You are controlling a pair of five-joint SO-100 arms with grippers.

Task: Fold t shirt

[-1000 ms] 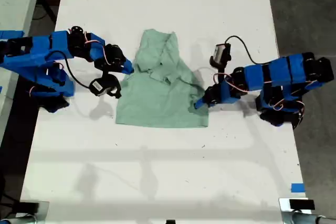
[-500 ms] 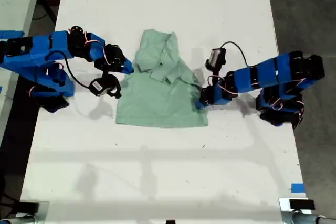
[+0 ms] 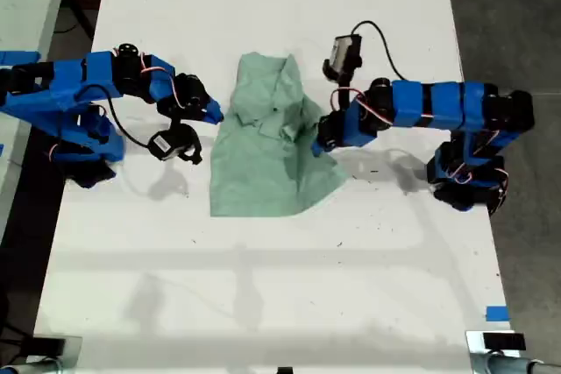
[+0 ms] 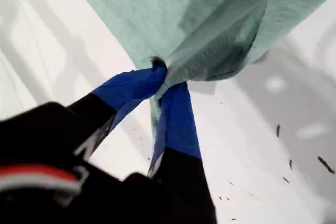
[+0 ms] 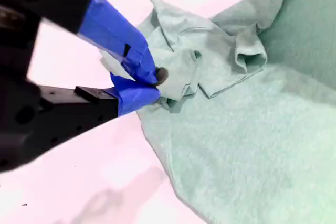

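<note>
A white desk [image 3: 263,304] fills the exterior view, grey floor past its 3 o'clock edge. The t shirt [image 3: 263,155] lies at the desk's centre, crumpled toward 12 o'clock. My first tool [image 3: 323,142], reaching in from 3 o'clock, is pinching the shirt's edge and has it raised off the desk, that side draped inward. My second tool [image 3: 215,116], at the shirt's 9 o'clock side, is pressed together on a bunched fold near the collar. One side fold looks underway; the opposite side and the lengthwise fold are left, I'd judge.
</note>
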